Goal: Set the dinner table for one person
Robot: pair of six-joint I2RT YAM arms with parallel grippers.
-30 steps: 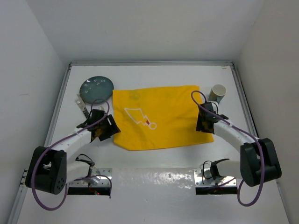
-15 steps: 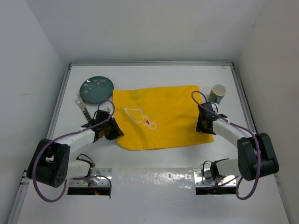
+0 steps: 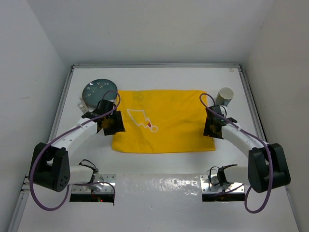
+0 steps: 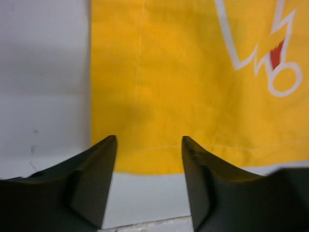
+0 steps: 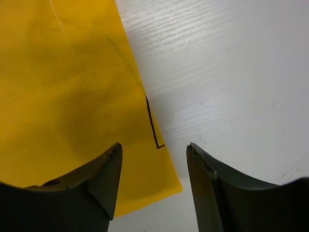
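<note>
Since a second ago the yellow placemat [image 3: 164, 121] has been pulled square: its near-left corner, which sagged toward me, now lines up with the rest of the near edge. My left arm has swung farther out, toward the plate.

The left gripper [image 4: 148, 140] hangs over the placemat's near-left area with its jaws apart and nothing between them; the cloth lies flat underneath. The right gripper [image 5: 154, 147] sits over the near-right corner, jaws likewise spread and holding nothing, with the corner lying loose on the surface.

The dinner table [image 3: 159, 79] fills the floor of the white enclosure, with rails along its edges. I judge it rigid, fixed and fairly slick. There is nothing on it to grab, so I treat it only as a surface that lets things slide.

The placemat on it looks thin, light and limp. I would pinch it at a corner or hem and drag low, since a lift from the middle would bunch it.

The teal plate [image 3: 96, 89] sits far left, just off the mat's far-left corner. It looks hard and possibly breakable, so the rim is my hold.

The cup [image 3: 225, 95] stands far right, beside the mat's far-right corner. It seems light and tippable, so I would take it by the wall.
</note>
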